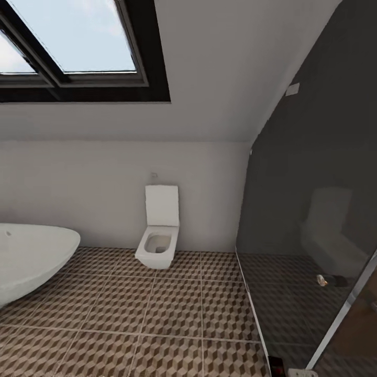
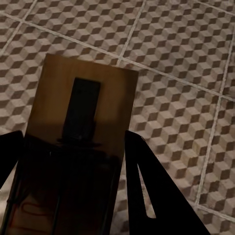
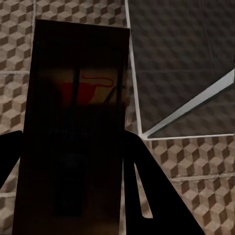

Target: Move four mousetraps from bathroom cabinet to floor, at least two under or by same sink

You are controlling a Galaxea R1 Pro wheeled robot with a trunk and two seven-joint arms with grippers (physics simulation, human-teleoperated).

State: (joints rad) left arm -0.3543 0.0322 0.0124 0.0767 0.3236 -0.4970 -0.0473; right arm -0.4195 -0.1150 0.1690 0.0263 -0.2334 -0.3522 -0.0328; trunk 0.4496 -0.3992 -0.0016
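My left fingers [image 2: 73, 186] are clamped on a mousetrap [image 2: 81, 132]. It sits right between them, one dark finger touching each long side, and it sticks out past the tips over the tiled floor [image 2: 181, 83]. My right fingers [image 3: 73, 186] grip a second trap [image 3: 76, 122] the same way, with its red mark [image 3: 78, 92] showing out past the tips. Beyond that trap I see floor tiles and a pale frame edge [image 3: 188, 110]. From my head I see other things: a white toilet [image 1: 158, 230] by the wall, a tub [image 1: 31, 256], a dark glass wall [image 1: 314, 209] and a roof window [image 1: 78, 42].
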